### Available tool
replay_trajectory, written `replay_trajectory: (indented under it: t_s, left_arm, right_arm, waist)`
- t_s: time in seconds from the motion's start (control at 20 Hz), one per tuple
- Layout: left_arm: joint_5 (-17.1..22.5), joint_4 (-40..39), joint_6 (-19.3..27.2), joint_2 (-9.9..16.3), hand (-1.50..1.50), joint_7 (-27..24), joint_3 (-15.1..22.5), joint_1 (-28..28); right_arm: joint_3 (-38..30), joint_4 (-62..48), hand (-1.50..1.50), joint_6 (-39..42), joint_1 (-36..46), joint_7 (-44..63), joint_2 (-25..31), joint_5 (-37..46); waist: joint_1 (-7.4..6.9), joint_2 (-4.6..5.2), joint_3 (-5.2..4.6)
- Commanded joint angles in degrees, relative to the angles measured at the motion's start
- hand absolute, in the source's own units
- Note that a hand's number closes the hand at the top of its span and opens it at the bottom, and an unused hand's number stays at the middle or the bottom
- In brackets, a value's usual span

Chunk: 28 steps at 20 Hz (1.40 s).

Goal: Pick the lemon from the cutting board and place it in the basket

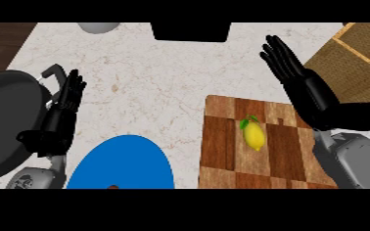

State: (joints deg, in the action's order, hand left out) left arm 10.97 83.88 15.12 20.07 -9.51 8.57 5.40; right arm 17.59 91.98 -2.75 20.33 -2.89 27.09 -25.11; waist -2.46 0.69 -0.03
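Lemon (254, 135) lies mid cutting board (253, 144) at table's (145, 78) near-right edge; right hand (300, 76) & left hand (61, 110) both spread flat, empty; wicker basket (343, 61), probably, far-right corner.

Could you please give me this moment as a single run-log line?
yellow lemon: lying on checkered wooden cutting board | woven basket: far right | right hand: open, above board | left hand: open, resting

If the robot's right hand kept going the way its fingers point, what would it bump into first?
Probably nothing on the counter. The right hand points up and slightly left, over bare marble. The black object at the far edge sits left of that line, though height is unclear.
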Motion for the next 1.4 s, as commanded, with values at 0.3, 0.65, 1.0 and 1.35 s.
replay_trajectory:
  t_s: [0.3,0.65,1.0,1.35]
  left_arm:
    - [1.54,0.21,-0.09,3.90,0.00,12.33,-3.62,2.29]
    - [1.81,-2.68,-0.74,3.97,0.00,12.96,-4.29,4.74]
    - [1.32,-2.48,0.09,4.30,0.00,16.02,-4.36,5.12]
    - [1.93,-1.71,-0.59,4.50,0.00,15.72,-4.88,4.36]
  right_arm:
    - [-5.17,-6.75,1.50,-3.28,-5.46,-14.13,2.59,9.93]
    - [-0.52,-11.93,-1.50,-38.71,-3.45,-2.66,-5.70,34.93]
    - [2.94,-8.40,-1.50,-33.01,-0.08,27.65,5.82,48.73]
    - [11.78,-0.02,-1.50,-5.27,0.43,46.48,13.18,43.63]
  waist:
    - [2.20,-0.61,0.17]
    - [2.60,-0.75,-0.24]
    - [4.33,-1.67,-0.59]
    - [3.98,-1.92,-0.60]
